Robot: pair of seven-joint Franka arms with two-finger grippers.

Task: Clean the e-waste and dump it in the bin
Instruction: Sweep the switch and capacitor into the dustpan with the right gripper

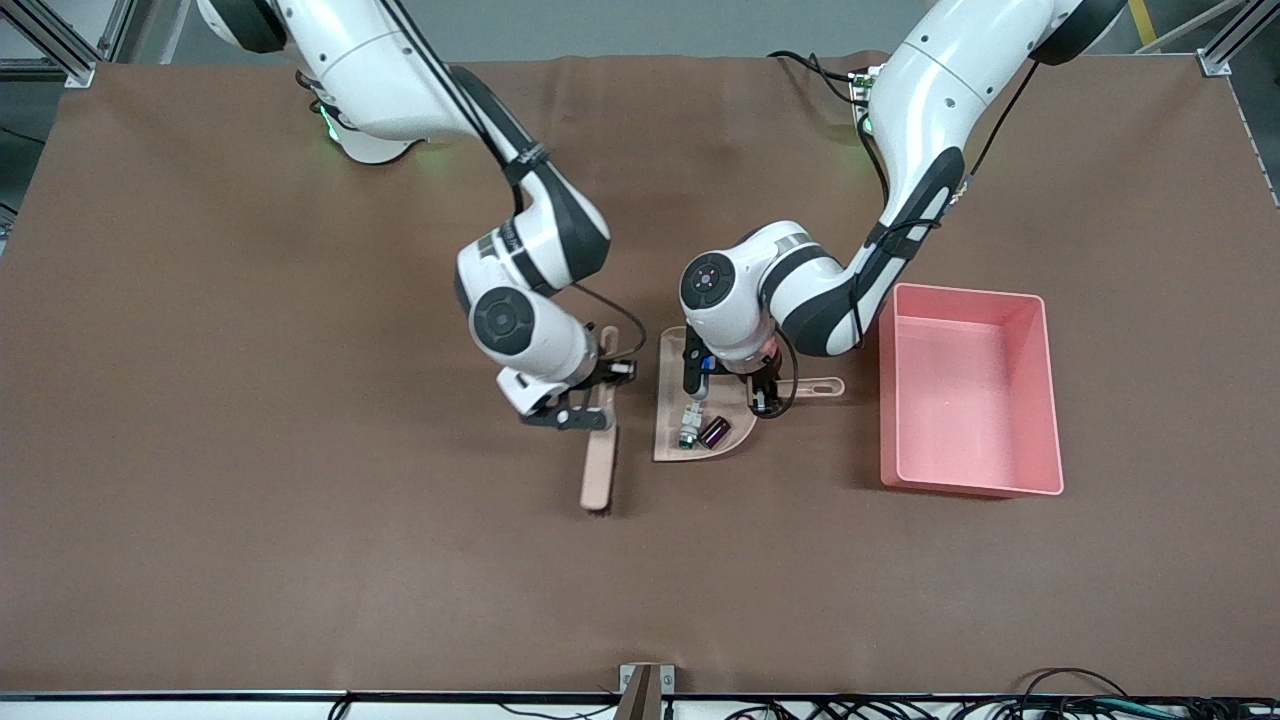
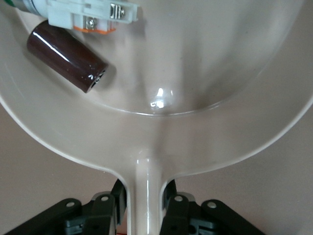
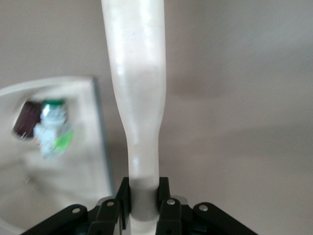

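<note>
The beige dustpan (image 1: 672, 440) lies on the brown table with both e-waste pieces in it: the white component with orange parts and a green tip (image 1: 689, 424) and the dark maroon block (image 1: 714, 432). Both show in the left wrist view, component (image 2: 93, 14) and block (image 2: 66, 56). My left gripper (image 1: 768, 395) is shut on the dustpan's handle (image 2: 146, 186). My right gripper (image 1: 600, 400) is shut on a beige sweeper stick (image 1: 598, 470), beside the dustpan's open edge toward the right arm's end. The pink bin (image 1: 1040, 400) stands empty beside the dustpan toward the left arm's end.
The dustpan's handle tip (image 1: 828, 385) points at the bin's wall. In the right wrist view the stick (image 3: 139, 98) runs along the dustpan's straight edge (image 3: 100, 147), with the blurred component (image 3: 54, 129) and block (image 3: 25, 125) inside. Brown table mat (image 1: 300, 550) lies all around.
</note>
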